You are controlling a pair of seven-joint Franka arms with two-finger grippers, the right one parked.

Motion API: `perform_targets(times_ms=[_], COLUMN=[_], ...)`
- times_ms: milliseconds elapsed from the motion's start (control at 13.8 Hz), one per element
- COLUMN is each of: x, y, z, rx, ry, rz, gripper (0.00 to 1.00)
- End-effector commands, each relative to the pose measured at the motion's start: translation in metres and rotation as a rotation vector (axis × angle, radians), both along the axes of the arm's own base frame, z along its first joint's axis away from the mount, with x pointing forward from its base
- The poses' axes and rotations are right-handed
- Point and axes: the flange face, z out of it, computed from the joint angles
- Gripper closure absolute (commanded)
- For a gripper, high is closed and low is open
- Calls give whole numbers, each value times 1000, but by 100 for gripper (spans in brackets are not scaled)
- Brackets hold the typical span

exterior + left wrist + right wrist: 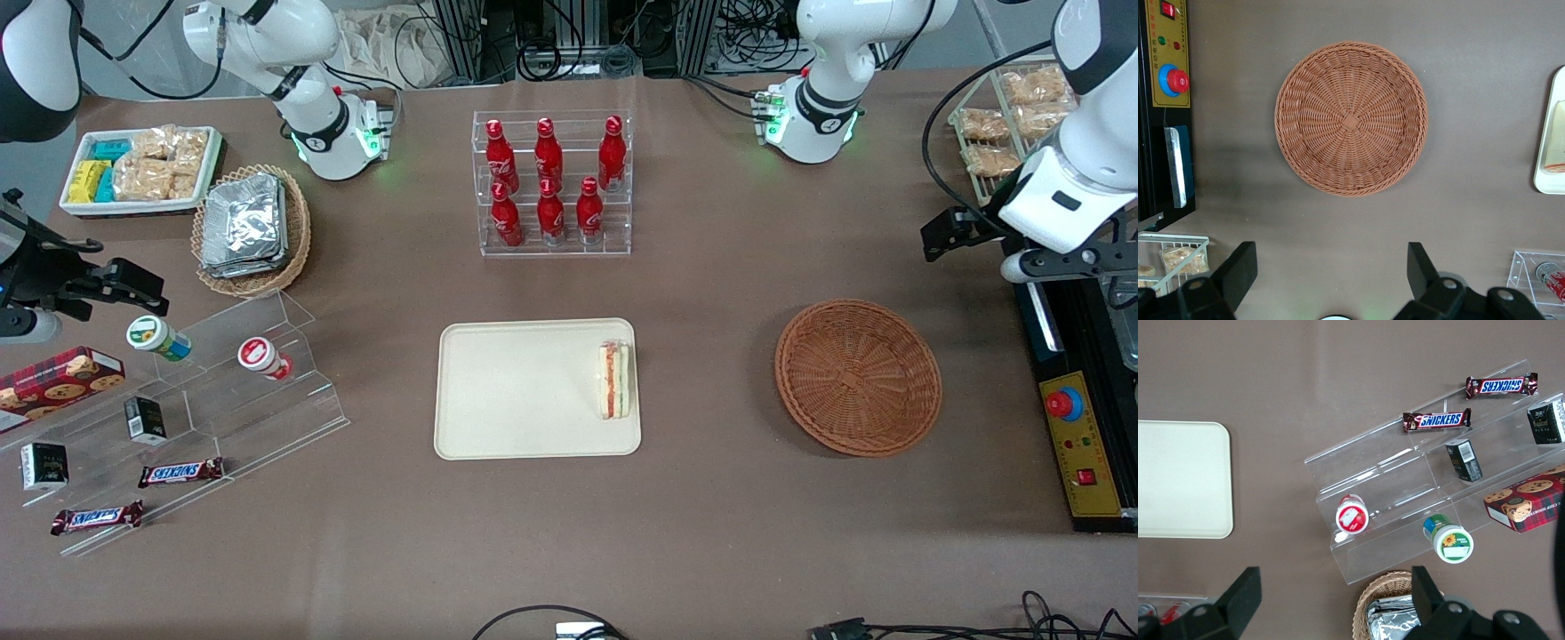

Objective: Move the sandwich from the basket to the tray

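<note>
Sandwich (613, 380): already lying on the tray, tucked along the rim on the side nearest the basket. Filling edge faces up, red and green stripes showing.

Tray (516, 391): flat on the surface, well apart from the basket toward the snack shelf's end. Apart from the sandwich it's bare.

Basket (858, 376): nothing in it, just weave, clear in the wrist view (1351, 126) too. So the job looks done to me.

Gripper (1328, 267): up high, roughly over the basket, looking straight down at it. Jaws spread wide, nothing between them. In the front view the arm sits out by the control box (1080, 444), clear of everything.

Why it sits like that: my guess is it's just a parked pose, jaws apart because there's nothing left to carry.

Sandwich near the rim: probably the shortest reach from the basket, so it got set at the closest edge instead of the middle.

Bottle rack (553, 182): farther from the front camera than the tray, not involved.
</note>
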Motion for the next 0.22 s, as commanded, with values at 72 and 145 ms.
perform_targets(times_ms=[72,145], x=[1,1], y=[-1,-1], z=[4,4], rx=[5,4], ry=[8,8], rz=[4,6], gripper=[1,1])
